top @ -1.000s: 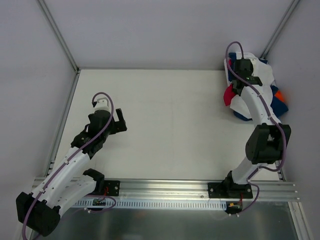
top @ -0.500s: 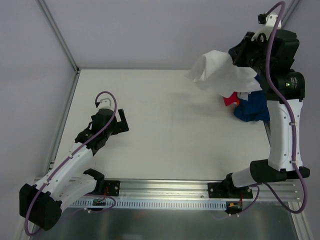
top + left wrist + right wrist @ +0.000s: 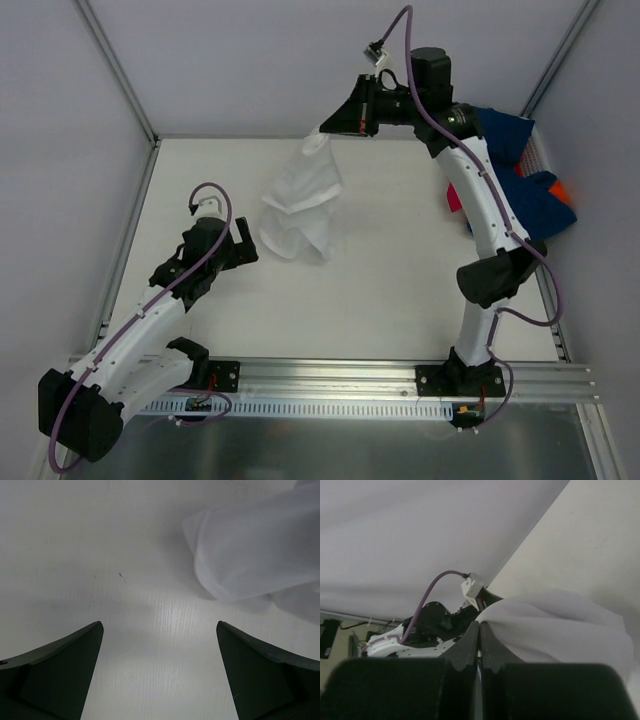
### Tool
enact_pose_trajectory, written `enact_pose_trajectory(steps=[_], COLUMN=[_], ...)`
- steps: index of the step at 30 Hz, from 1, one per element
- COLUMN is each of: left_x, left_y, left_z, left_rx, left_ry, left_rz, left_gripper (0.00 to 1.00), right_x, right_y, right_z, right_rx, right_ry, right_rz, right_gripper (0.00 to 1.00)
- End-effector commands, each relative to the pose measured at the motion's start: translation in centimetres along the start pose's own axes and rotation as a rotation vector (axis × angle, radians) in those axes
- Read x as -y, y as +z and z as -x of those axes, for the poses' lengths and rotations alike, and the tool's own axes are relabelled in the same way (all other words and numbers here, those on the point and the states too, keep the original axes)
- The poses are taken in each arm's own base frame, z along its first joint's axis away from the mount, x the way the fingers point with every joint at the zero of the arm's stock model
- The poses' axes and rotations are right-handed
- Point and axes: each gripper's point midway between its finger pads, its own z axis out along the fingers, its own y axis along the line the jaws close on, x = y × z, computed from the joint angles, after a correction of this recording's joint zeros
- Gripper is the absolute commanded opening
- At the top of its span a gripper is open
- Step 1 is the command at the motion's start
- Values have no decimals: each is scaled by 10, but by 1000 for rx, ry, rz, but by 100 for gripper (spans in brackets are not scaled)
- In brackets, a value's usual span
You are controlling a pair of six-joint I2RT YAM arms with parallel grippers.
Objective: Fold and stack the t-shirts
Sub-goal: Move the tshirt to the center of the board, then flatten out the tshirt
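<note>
White t-shirt hangs from the right gripper, which is raised above the far edge of the table, its jaws pinched tight on one small fold of cloth. The shirt's lower part hangs loose just above the surface, left of centre. The left gripper sits low just beside it, spread wide and holding nothing. Navy, red and orange shirts are heaped in the far right corner. The risk, as I judge it: so small a pinch may slip, and the cloth could settle twisted, leaving no clear edge to fold.
</note>
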Motion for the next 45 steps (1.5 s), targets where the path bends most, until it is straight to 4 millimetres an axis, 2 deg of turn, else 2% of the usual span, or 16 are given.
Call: enact_pose_trajectory(steps=[1, 3, 6, 7, 10, 11, 13, 14, 17, 18, 21, 23, 24, 32, 38, 45], left_x=[12, 10, 11, 11, 10, 11, 11, 10, 12, 16, 35, 49, 55, 91, 110, 114], left_y=[-9, -11, -11, -11, -9, -8, -7, -5, 0, 2, 15, 25, 29, 57, 80, 111], left_z=[23, 24, 24, 23, 21, 19, 19, 16, 11, 13, 13, 0, 0, -4, 5, 18], left_rx=[69, 78, 80, 77, 69, 62, 58, 49, 28, 35, 43, -10, -17, -1, 31, 65], left_ry=[-34, -35, -46, -48, -44, -40, -39, -38, -50, -55, -45, -31, -30, 15, 54, 72], left_rz=[-46, -40, -45, -44, -41, -40, -40, -35, -33, -48, -142, -203, -224, -354, -402, -341], left_gripper=[99, 99, 99, 99, 99, 99, 99, 99, 99, 99, 99, 99, 99, 99, 99, 99], right_x=[-103, -97, -38, 4, 80, 120, 169, 196, 241, 256, 260, 243, 234, 180, 198, 214], right_y=[-35, -40, -44, -41, -70, -76, -107, -119, -154, -168, -177, -164, -154, -109, -71, -14], right_z=[27, 29, 11, -7, -37, -64, -91, -125, -163, -184, -204, -202, -205, -251, -287, -296], right_rx=[78, 97, 110, 81, 95, 46, 22, -63, -145, -187, -198, -159, -156, -156, -197, -266], right_ry=[-123, -111, -92, -39, -45, 6, 49, 101, 123, 125, 69, 6, 0, -38, 25, 54], right_rz=[258, 224, 5, -105, -455, -577, -830, -936, -1197, -1290, -1369, -1305, -1245, -996, -898, -818], right_gripper=[3, 3, 2, 2, 2, 1, 2, 4, 42, 63, 77, 79, 90, 90, 90, 87])
